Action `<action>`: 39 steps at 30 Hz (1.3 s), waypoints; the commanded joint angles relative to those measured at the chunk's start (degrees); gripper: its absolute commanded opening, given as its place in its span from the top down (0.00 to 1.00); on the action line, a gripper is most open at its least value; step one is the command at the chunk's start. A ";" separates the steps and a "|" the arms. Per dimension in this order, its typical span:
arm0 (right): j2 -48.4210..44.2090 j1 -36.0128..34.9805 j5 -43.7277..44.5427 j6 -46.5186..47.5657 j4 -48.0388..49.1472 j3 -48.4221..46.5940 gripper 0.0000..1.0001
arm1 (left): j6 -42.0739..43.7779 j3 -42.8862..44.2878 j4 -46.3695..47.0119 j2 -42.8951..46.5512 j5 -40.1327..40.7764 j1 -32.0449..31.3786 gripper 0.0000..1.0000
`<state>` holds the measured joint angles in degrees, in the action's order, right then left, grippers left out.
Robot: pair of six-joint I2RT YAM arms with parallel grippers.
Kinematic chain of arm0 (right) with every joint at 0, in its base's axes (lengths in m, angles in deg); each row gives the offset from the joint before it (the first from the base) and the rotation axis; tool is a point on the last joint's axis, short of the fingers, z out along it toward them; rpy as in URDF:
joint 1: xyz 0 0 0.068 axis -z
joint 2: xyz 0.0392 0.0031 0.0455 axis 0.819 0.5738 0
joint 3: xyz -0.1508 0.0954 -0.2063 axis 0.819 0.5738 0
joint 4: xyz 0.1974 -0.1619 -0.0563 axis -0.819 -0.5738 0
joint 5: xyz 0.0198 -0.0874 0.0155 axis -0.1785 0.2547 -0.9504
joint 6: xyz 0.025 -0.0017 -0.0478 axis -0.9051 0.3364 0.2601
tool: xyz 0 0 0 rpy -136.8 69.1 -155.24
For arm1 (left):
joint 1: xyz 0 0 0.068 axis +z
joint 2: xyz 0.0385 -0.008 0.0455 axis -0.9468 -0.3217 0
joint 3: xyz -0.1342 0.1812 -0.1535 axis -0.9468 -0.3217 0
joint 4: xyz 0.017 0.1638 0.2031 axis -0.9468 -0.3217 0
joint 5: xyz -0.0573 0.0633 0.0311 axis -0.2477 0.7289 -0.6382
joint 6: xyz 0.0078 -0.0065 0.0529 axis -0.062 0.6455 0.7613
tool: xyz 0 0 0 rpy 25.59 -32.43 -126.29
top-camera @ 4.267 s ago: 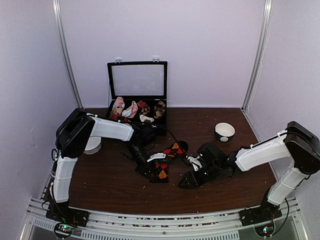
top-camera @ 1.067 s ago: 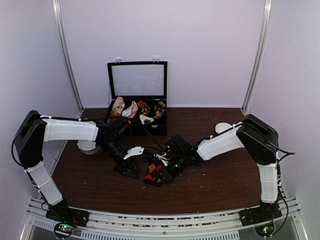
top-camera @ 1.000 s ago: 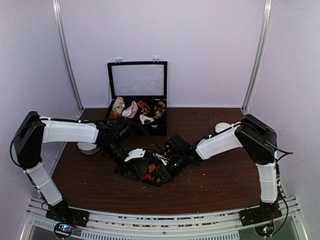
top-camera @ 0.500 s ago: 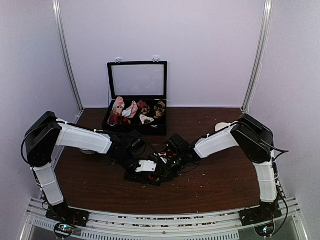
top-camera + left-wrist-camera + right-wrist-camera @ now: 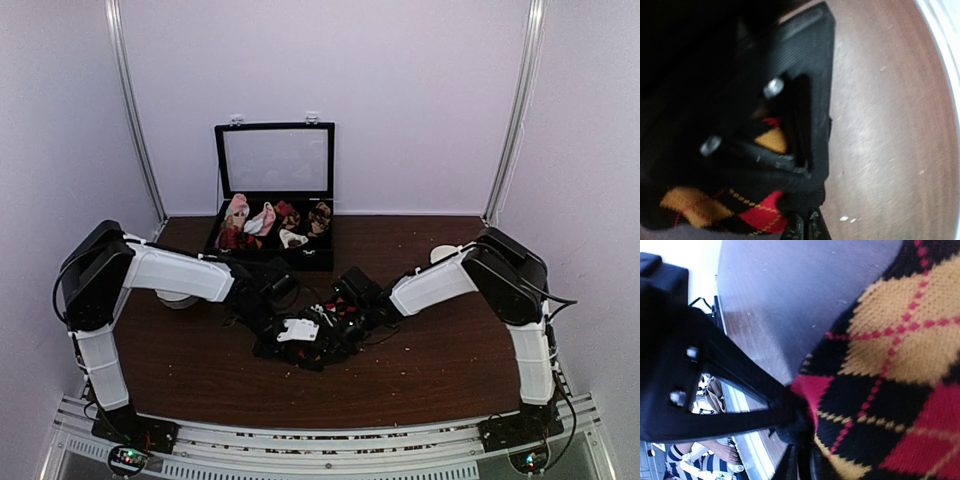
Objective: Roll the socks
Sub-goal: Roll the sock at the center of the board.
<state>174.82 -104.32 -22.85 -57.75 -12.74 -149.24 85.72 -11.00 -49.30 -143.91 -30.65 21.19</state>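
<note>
The socks [image 5: 322, 350] are black argyle with red and orange diamonds and lie bunched at the table's middle, mostly hidden under both grippers in the top view. My left gripper [image 5: 298, 334] comes in from the left. In the left wrist view the left gripper [image 5: 802, 212] is shut on a fold of black knit beside a red diamond of the socks [image 5: 757, 215]. My right gripper [image 5: 338, 322] meets it from the right. In the right wrist view the right gripper [image 5: 799, 432] pinches the edge of the socks [image 5: 890, 365].
A black case [image 5: 272, 250] with its lid raised stands at the back, holding pink, white and dark sock bundles [image 5: 262, 220]. A white bowl [image 5: 440, 255] peeks out behind the right arm. A white round object [image 5: 178, 296] sits under the left arm. Crumbs dot the brown table [image 5: 430, 365].
My right gripper slid left onto the socks, met the left gripper and shut on the knit. The diamonds seen from above are now covered. The right arm moved toward the middle.
</note>
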 commanded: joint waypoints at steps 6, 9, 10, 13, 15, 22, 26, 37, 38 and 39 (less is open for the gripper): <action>-8.49 0.41 15.92 -0.47 8.12 12.77 0.41 | -7.15 9.77 -13.18 -11.86 -11.82 3.05 1.00; -10.57 0.28 17.48 -0.42 9.53 15.07 0.00 | -8.38 12.72 -16.43 -14.97 -12.63 3.70 1.00; -11.07 0.25 18.45 -0.22 9.27 15.67 0.00 | -8.97 13.37 -16.71 -15.63 -12.71 3.96 1.00; -13.17 0.19 21.36 0.49 8.76 18.55 0.00 | -10.49 15.25 -18.49 -17.33 -13.93 5.55 1.00; -15.73 0.11 24.66 2.04 7.43 20.95 0.00 | -11.13 16.38 -19.66 -18.34 -14.31 6.39 1.00; -28.21 -0.76 35.39 5.53 5.84 29.41 0.00 | -12.49 20.06 -21.96 -21.44 -10.56 6.62 1.00; -32.94 -3.33 45.30 8.63 -1.26 30.11 0.00 | -13.40 20.53 -21.98 -21.72 -8.57 6.66 1.00; -53.56 -10.88 84.96 -1.02 -0.58 38.35 0.00 | -12.56 25.33 -24.32 -23.50 -6.86 6.43 1.00; -54.12 -9.55 79.19 2.69 3.41 39.42 0.04 | -12.56 25.77 -24.81 -23.97 -6.76 6.40 1.00; -54.76 -10.72 76.21 7.16 8.68 41.28 0.08 | -12.62 25.94 -25.02 -24.19 -6.89 6.49 1.00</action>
<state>121.19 -116.56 48.91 -51.67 -11.71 -112.12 73.53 14.18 -75.61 -163.97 -47.22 27.22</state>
